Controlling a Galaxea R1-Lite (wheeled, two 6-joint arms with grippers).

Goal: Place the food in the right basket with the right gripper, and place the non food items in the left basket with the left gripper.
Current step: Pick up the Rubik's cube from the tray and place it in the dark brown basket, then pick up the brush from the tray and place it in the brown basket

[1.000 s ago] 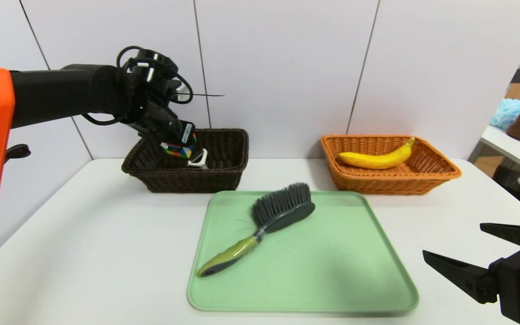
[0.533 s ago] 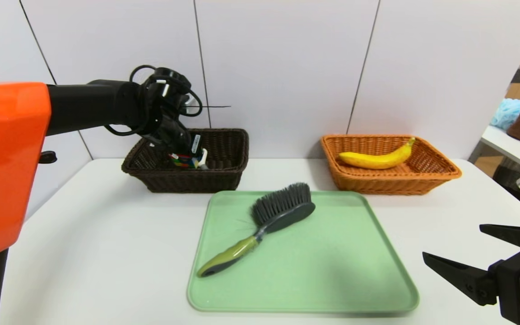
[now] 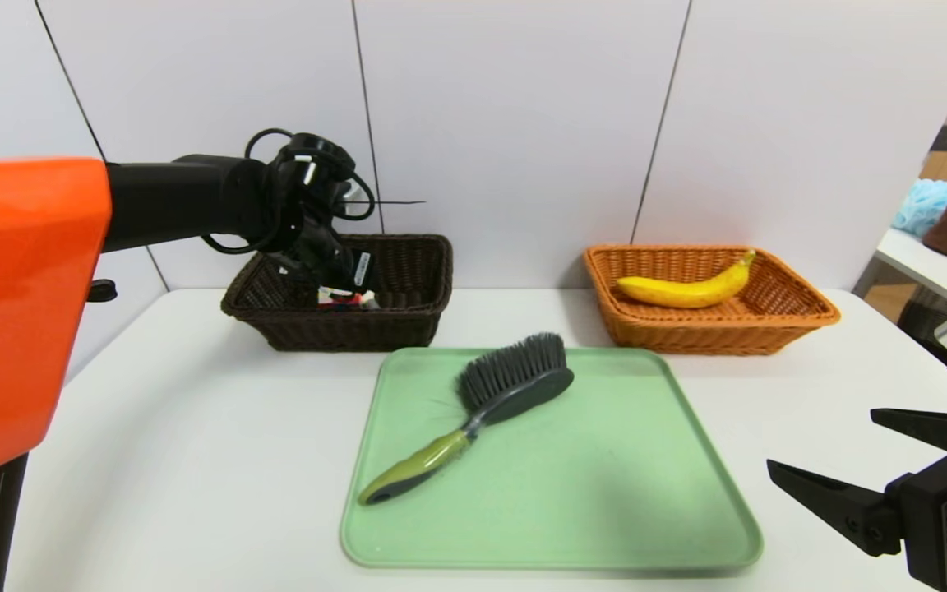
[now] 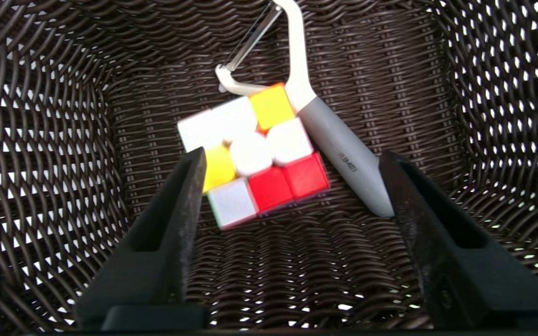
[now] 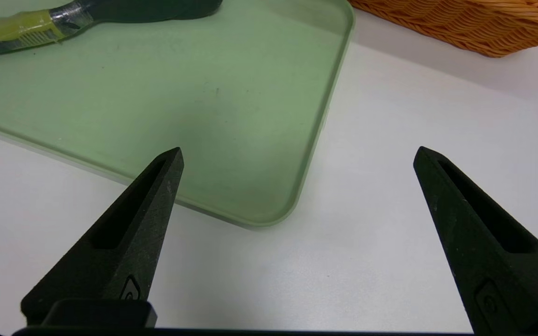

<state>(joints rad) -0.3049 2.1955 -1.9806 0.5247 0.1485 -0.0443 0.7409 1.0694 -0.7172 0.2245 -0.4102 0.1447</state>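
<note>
My left gripper [image 3: 344,279] [image 4: 291,154] reaches down into the dark brown left basket [image 3: 408,329] [image 4: 63,163] and is open. The multicoloured puzzle cube [image 4: 259,154] [image 3: 340,300] lies loose on the basket floor, beside the grey-handled peeler [image 4: 339,158]. The grey-bristled brush [image 3: 482,407] [image 5: 17,30] with its olive-green handle lies diagonally on the green tray [image 3: 605,526] [image 5: 250,116]. The banana [image 3: 687,289] rests in the orange right basket [image 3: 810,316] [image 5: 460,23]. My right gripper [image 3: 823,440] [image 5: 298,150] hovers open and empty over the table by the tray's near right corner.
The white table [image 3: 153,452] runs up to a white panelled wall behind both baskets. A side table [image 3: 934,263] with cloths stands off to the far right.
The left gripper sank deeper into the dark basket with the cube and opened, leaving the cube on the basket floor next to the peeler. The right arm stayed put.
</note>
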